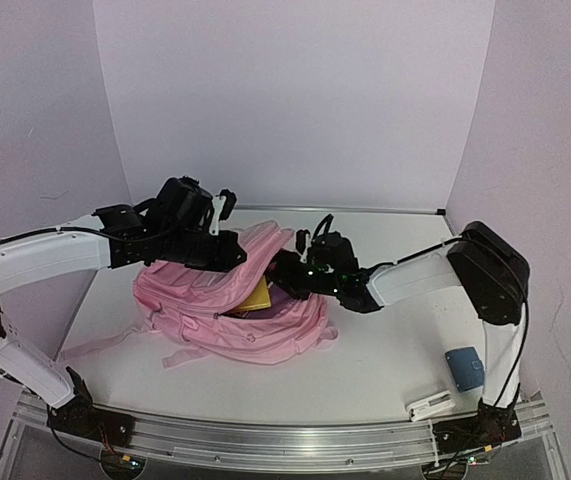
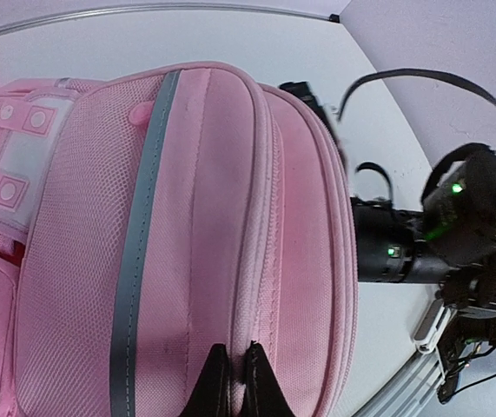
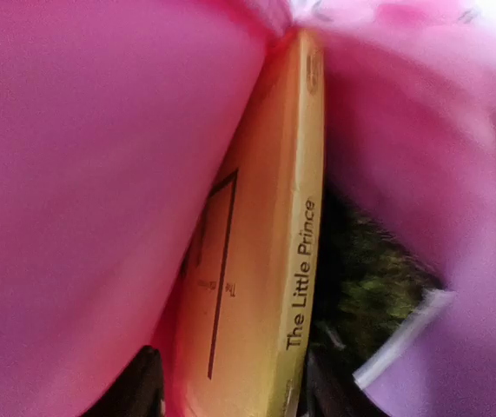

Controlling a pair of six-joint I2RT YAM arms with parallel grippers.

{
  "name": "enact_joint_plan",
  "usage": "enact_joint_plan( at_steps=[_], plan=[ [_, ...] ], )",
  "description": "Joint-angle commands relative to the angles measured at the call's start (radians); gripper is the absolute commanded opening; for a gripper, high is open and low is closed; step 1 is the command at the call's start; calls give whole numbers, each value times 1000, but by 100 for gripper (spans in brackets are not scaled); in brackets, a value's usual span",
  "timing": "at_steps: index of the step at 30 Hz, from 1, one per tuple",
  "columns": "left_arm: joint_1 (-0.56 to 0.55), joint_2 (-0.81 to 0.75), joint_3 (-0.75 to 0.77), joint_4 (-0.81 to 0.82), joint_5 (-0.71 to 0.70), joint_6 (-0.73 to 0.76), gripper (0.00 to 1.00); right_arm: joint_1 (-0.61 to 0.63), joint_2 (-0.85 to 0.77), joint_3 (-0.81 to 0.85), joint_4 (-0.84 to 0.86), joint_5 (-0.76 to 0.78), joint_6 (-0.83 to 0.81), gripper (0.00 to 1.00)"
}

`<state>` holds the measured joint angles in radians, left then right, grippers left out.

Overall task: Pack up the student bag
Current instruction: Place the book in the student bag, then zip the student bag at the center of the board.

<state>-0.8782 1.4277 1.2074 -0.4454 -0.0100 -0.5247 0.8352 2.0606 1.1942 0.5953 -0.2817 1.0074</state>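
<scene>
Two arms are working at the student bag [image 1: 225,320], which is lying in the middle of the table [image 1: 385,350].

At the near right edge, a small white object [image 1: 431,406] and a blue case [image 1: 465,367] are lying just beside each other, well apart from the bag. Further in, the pink bag is lying on its side with its mouth gaping toward the right. The right gripper [image 3: 230,387] is reaching into that opening, and its jaws are standing parted on either side of a yellow book [image 3: 265,261], "The Little Prince", which is sitting spine-out against the magenta lining. The left finger is showing a sliver of lining between itself and the cover. At the bag's far upper edge, the left gripper [image 2: 234,382] is pinching narrowly on a ridge of pink fabric by the zip seam.
</scene>
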Motion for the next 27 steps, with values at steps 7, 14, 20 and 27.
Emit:
enact_joint_plan(
  at_steps=[7,14,20,27],
  plan=[
    [30,111,98,193,91,-78,0,9,-483,-314,-270,398,-31,71],
    [34,218,173,180,151,-80,35,191,-615,-269,-512,544,-38,66],
    [64,46,7,103,60,-163,72,354,-544,-149,-647,591,45,53],
    [223,-208,-310,62,92,-330,76,463,-305,50,-670,530,63,45]
  ],
)
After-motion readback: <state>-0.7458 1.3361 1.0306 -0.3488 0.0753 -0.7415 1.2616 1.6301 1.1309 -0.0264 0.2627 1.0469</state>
